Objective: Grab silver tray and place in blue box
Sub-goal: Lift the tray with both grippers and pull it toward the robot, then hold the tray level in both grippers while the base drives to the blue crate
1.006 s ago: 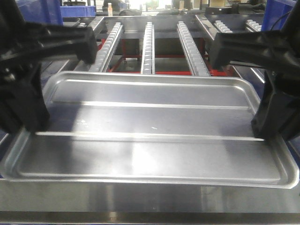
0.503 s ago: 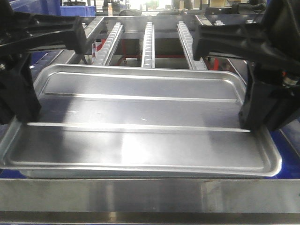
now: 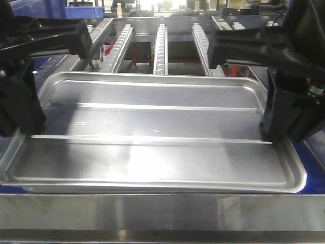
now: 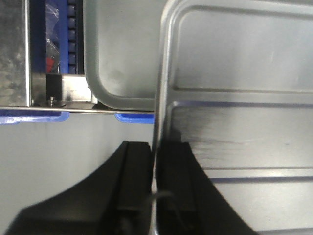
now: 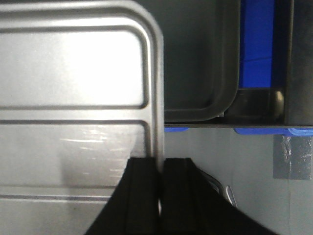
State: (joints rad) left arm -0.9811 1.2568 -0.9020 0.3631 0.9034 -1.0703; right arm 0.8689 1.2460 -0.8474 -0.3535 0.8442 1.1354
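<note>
Grab part looks done: the silver tray (image 3: 152, 122) is in the air, roughly level, pinched at both short ends. The left gripper (image 4: 155, 161) has its jaws clamped on the left rim, and the right gripper (image 5: 160, 171) does the same on the right rim. Both arms come in from the sides with fingers pointing down. The blue box (image 5: 257, 44) only peeks out underneath, beside a deeper plain tray (image 4: 117, 54), so I'd guess the tray hangs above it. What's left: lower it in and let go

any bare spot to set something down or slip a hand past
Bare: the floor of the shallow ridged silver tray between left gripper and right gripper, and the steel ledge along its near edge. Crowded: both short rims, clamped.
</note>
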